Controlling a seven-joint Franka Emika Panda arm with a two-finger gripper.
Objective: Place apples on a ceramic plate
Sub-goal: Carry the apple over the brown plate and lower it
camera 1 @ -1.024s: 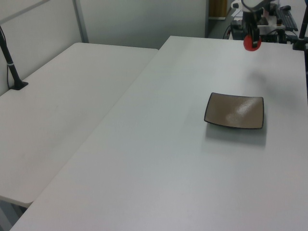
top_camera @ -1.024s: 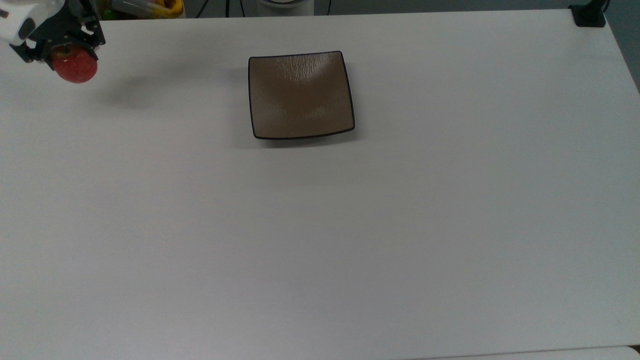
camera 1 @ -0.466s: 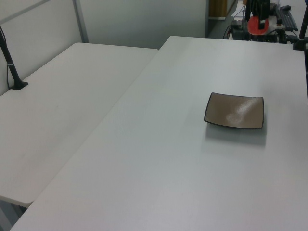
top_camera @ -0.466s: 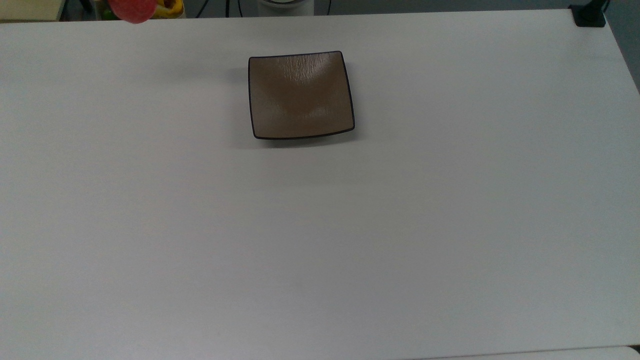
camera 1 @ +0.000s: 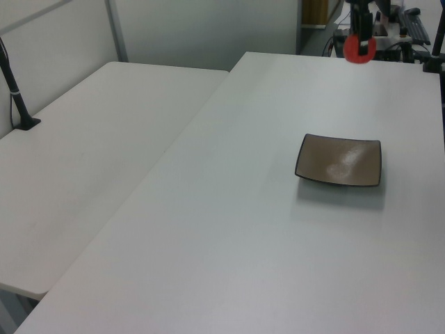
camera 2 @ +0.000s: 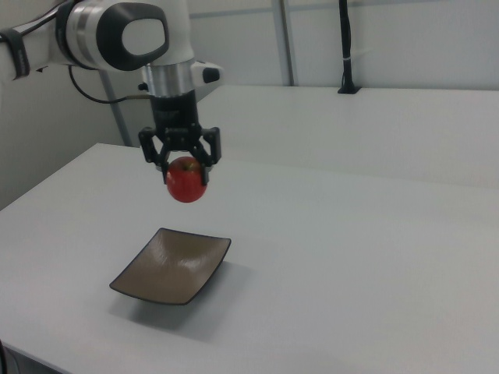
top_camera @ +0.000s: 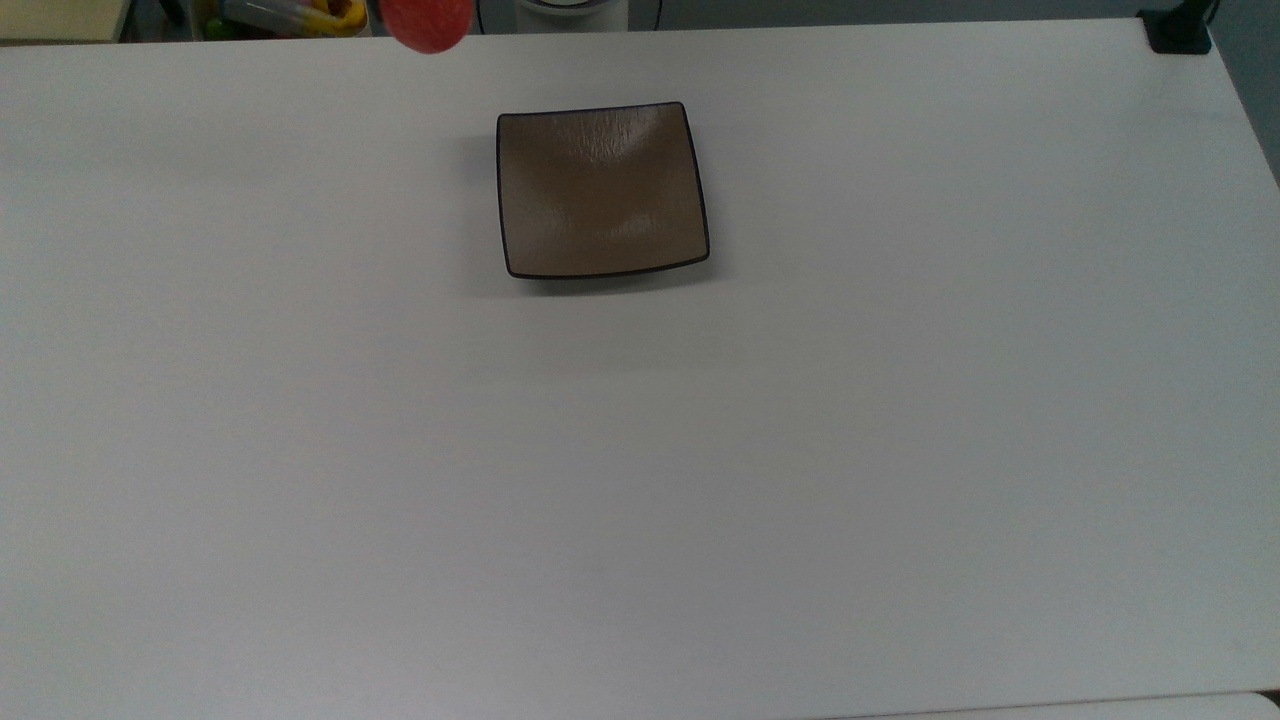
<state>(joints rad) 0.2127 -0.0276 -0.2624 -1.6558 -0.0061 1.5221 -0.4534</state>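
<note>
A small red apple hangs in the air, and my gripper is shut on its top. It is well above the table, over the far side of the ceramic plate in the right view. In the top view the apple shows at the upper edge, up and left of the square brown plate. In the left view the apple hangs beyond the plate, with the gripper above it. The plate holds nothing.
The plate lies on a wide white table. A second white table adjoins it on the left view's left. A black post clamp sits at the top view's upper right corner. Cluttered items lie beyond the table's far edge.
The gripper has carried the apple from the top view's far left toward the right, closer to the plate, and raised it higher above the table.
</note>
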